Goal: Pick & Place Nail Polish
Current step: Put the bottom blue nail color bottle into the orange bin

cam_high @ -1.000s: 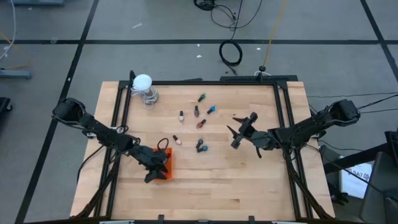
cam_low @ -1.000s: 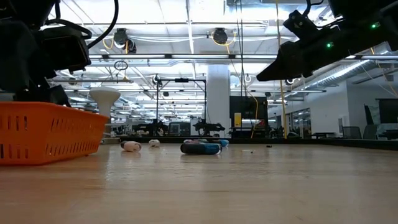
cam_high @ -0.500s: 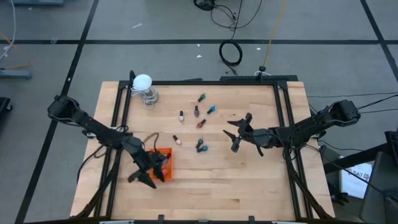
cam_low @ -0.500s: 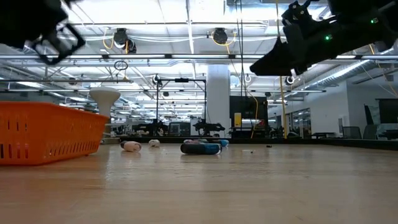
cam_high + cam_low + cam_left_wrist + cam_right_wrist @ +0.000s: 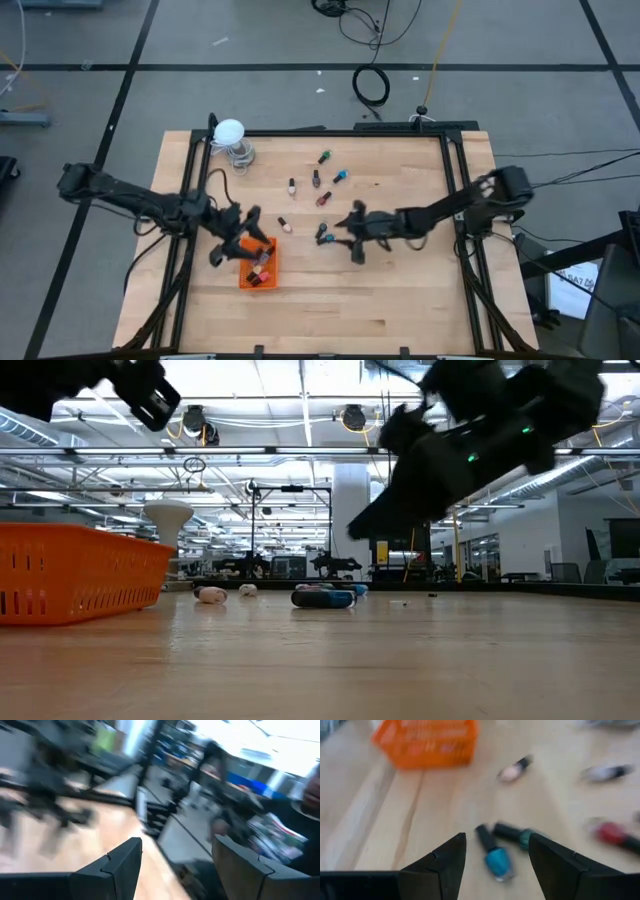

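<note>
Nail polish bottles [image 5: 318, 178] lie scattered across the middle of the wooden table [image 5: 400, 300], and a few more rest inside the orange tray [image 5: 257, 264] toward the table's left front. The right gripper [image 5: 354, 236] reaches in from the right and hangs just beside a pair of bottles lying together, one blue [image 5: 496, 858] and one teal [image 5: 516, 834]; its fingers [image 5: 445, 865] stand apart with nothing between them, and the blue bottle shows in the gap in the right wrist view. A pink bottle [image 5: 284, 224] lies between this pair and the tray. The left gripper [image 5: 232, 238] is poised at the far edge of the tray, its fingers [image 5: 120, 867] also spread and empty. A white ball on a clear stand [image 5: 232, 136] sits at the far left corner of the table. In the low view both arms hang above the table surface, with the tray at the left edge.
</note>
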You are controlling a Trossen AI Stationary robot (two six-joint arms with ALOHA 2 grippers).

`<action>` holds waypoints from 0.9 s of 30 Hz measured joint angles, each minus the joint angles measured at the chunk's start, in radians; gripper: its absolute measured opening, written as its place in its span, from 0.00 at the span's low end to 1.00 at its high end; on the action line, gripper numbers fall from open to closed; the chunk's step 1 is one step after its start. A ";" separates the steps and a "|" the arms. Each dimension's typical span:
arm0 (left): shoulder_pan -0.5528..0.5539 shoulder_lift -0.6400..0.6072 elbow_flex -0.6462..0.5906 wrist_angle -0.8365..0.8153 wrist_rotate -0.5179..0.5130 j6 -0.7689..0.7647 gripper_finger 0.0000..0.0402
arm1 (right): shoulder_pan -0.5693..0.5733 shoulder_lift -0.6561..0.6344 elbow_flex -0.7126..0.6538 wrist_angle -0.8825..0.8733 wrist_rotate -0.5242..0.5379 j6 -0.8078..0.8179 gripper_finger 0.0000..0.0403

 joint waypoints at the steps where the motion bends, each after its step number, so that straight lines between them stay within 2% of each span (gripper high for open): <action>1: 0.015 -0.004 0.000 -0.001 -0.027 0.000 0.59 | -0.003 0.039 0.032 -0.030 -0.027 -0.012 0.51; 8: 0.061 -0.003 0.000 -0.013 -0.181 -0.018 0.59 | -0.041 0.207 0.203 -0.204 -0.066 -0.079 0.54; 13: 0.060 -0.003 0.000 -0.065 -0.258 0.040 0.59 | -0.068 0.226 0.230 -0.285 -0.145 -0.093 0.55; 15: 0.060 -0.003 0.000 -0.086 -0.280 0.041 0.59 | -0.069 0.225 0.230 -0.326 -0.145 -0.094 0.53; 20: 0.060 -0.003 0.000 -0.138 -0.318 0.040 0.59 | -0.068 0.224 0.231 -0.364 -0.144 -0.100 0.45; 27: 0.060 -0.003 0.000 -0.156 -0.338 0.000 0.59 | -0.060 0.224 0.230 -0.371 -0.145 -0.106 0.25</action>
